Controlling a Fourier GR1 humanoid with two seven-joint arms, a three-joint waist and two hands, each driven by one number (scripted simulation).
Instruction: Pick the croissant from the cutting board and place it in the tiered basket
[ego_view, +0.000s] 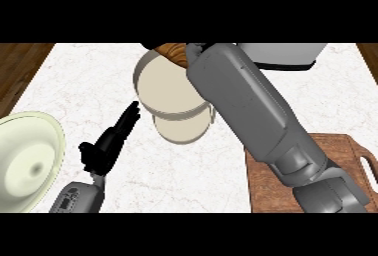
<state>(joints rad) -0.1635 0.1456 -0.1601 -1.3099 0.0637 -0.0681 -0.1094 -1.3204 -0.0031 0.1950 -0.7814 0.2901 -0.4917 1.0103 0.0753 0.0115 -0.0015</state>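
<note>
A: Items on the table (88, 70), please.

B: Tiered basket (170, 85), far centre; two round cream tiers are seen, the upper one larger, the lower one showing just nearer, beneath it. Croissant (173, 52), brown, is seen at the far rim of the upper tier, just beside the end of the right forearm. Cutting board (332, 170), wooden, near right; it is largely covered by the right forearm; a handle slot is visible at its right edge. Pale green plate (29, 160), near left, is cut by the view's edge. A white object (288, 55) with a dark base is noted at far right, partly hidden.

A: And the hands?

B: Left hand (111, 142), near left of the basket, is held over bare table; its fingers (129, 116) are straight and released, and nothing is held. The right hand is hidden behind its own grey forearm, which is stretched from the cutting board to the basket's far rim; whether the croissant is grasped cannot be told.
</note>
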